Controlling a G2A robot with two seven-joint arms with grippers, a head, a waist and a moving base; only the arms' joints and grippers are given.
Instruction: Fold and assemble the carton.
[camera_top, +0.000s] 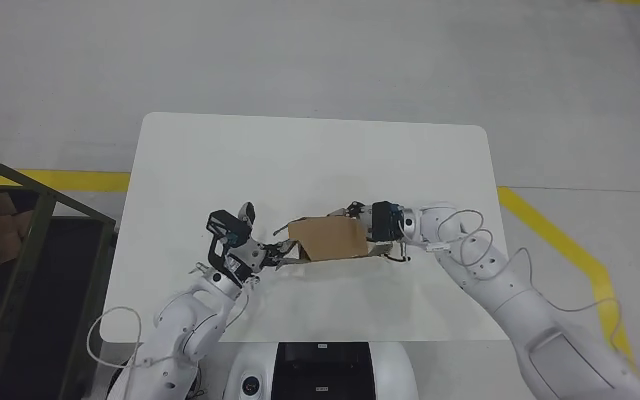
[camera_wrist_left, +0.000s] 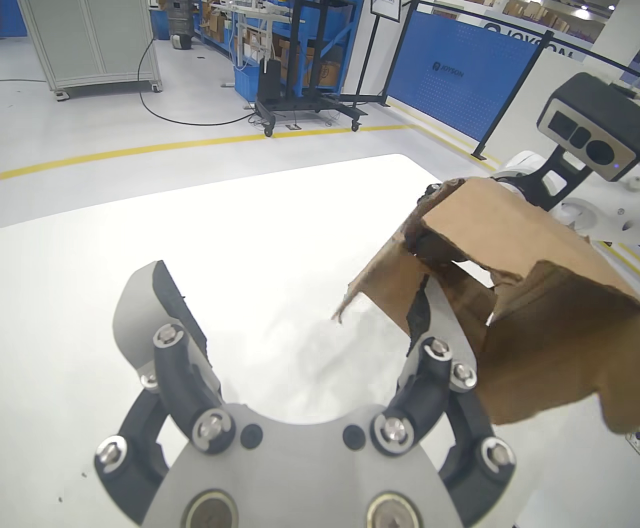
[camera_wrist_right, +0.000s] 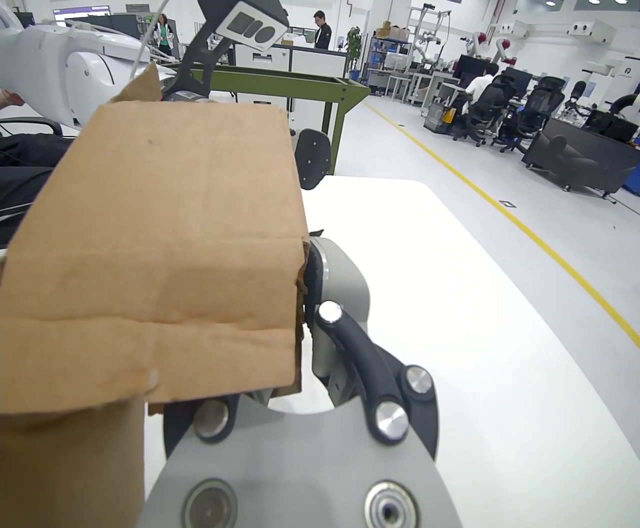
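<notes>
A brown cardboard carton (camera_top: 328, 238) is held up on its side over the middle of the white table (camera_top: 300, 150), partly formed, with torn loose flaps at its left end. My left gripper (camera_top: 272, 252) sits at that end and is open (camera_wrist_left: 295, 310); one of its fingers (camera_wrist_left: 440, 310) is tucked under a flap of the carton (camera_wrist_left: 540, 320), the other stands free over the table. My right gripper (camera_top: 362, 228) holds the opposite end. In the right wrist view it (camera_wrist_right: 295, 280) is shut on the carton (camera_wrist_right: 160, 240) wall, and one finger is hidden behind the cardboard.
A green-framed cart (camera_top: 40, 250) stands off the table's left edge. Bare table top lies behind and in front of the carton. The right arm's wrist camera (camera_wrist_left: 585, 125) sits just beyond the carton.
</notes>
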